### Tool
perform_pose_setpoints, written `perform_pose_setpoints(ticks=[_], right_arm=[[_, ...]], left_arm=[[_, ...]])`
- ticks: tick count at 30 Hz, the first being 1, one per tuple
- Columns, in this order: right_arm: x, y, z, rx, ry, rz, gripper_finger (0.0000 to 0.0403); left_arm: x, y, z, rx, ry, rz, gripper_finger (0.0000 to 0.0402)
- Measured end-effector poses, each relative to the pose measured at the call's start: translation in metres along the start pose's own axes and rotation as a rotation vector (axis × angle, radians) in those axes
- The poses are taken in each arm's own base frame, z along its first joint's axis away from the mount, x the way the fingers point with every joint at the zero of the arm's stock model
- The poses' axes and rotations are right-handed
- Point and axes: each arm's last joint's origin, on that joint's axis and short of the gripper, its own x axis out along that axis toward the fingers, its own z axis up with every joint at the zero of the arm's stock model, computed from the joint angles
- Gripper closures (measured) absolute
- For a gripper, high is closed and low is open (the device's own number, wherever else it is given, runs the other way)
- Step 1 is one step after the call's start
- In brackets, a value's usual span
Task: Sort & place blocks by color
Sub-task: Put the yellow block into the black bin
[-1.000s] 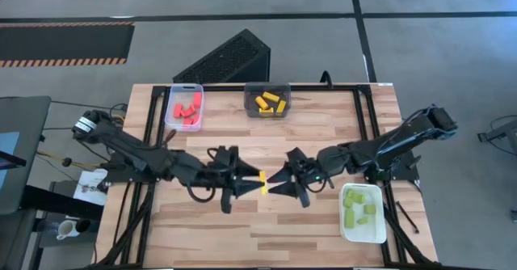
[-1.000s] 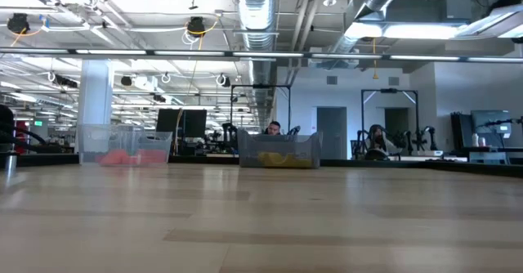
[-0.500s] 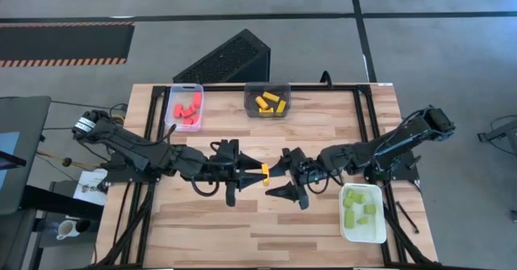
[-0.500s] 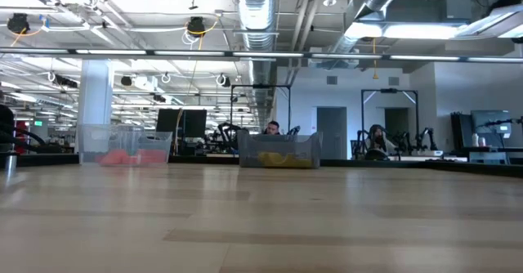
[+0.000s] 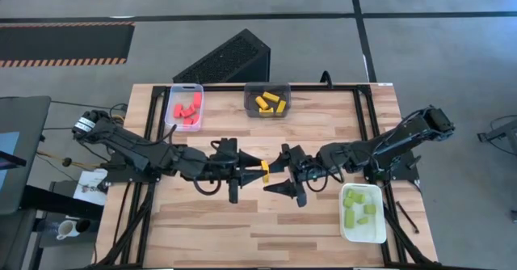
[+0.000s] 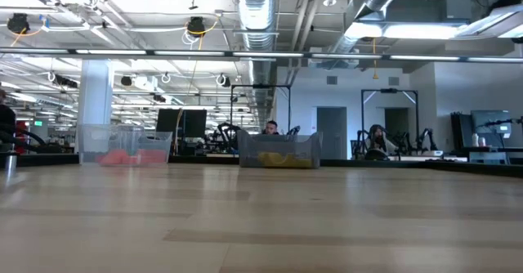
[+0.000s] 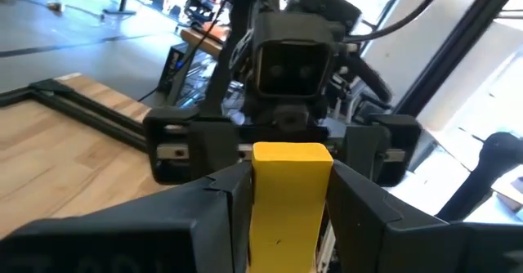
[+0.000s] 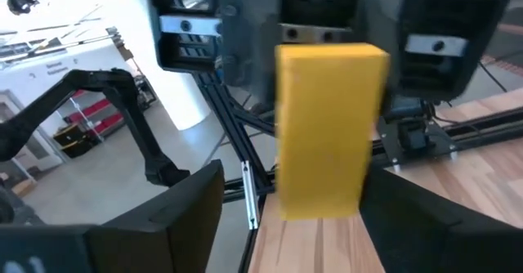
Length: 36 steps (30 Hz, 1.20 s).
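Yellow block point(image 5: 264, 170) sits clamped in my left gripper point(image 5: 257, 170) at mid-table, lifted off the wood, its free end poking toward the right gripper point(image 5: 280, 171). That one faces it with fingers spread wide on either side, gripping nothing (the wrist cameras show this best). Behind, I see red blocks point(image 5: 187, 108) in the clear tray point(image 5: 170, 112), yellow ones point(image 5: 270, 103) in the dark grey tray point(image 5: 249, 102), green ones point(image 5: 359, 206) in the white tray point(image 5: 364, 232).

Open-plan robotics lab: exposed ceiling ducts point(image 6: 255, 11), more workstations point(image 6: 392, 138) behind.
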Motion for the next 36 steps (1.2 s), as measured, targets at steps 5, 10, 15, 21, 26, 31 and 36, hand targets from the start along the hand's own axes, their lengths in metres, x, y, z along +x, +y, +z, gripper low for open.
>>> perform_pose_setpoints(ticks=[5,10,15,21,26,31,36], right_arm=[[0.000,-0.001,0.002,-0.005,-0.012,-0.002,0.0147],[0.000,-0.002,0.002,-0.006,-0.010,-0.004,0.0203],[0.000,-0.003,0.002,-0.006,-0.009,-0.014,0.0285],[-0.001,-0.010,0.003,-0.011,0.015,-0.033,0.0289],[-0.010,-0.022,0.005,-0.015,0.106,-0.107,0.0288],[-0.027,-0.047,0.009,0.017,0.238,-0.263,0.0274],[-0.044,-0.090,0.016,0.070,0.351,-0.432,0.0279]], left_arm=[[0.000,0.001,0.000,-0.004,-0.002,0.013,0.0294],[0.000,0.000,0.000,-0.012,-0.009,0.017,0.0294],[0.000,0.001,0.000,-0.020,-0.012,0.030,0.0294],[0.001,0.004,0.000,0.008,0.002,0.041,0.0268],[-0.005,0.015,0.001,0.028,0.081,0.105,0.0196],[-0.035,0.038,0.021,0.013,0.157,0.241,0.0132],[-0.074,0.053,0.034,0.035,0.195,0.411,0.0098]])
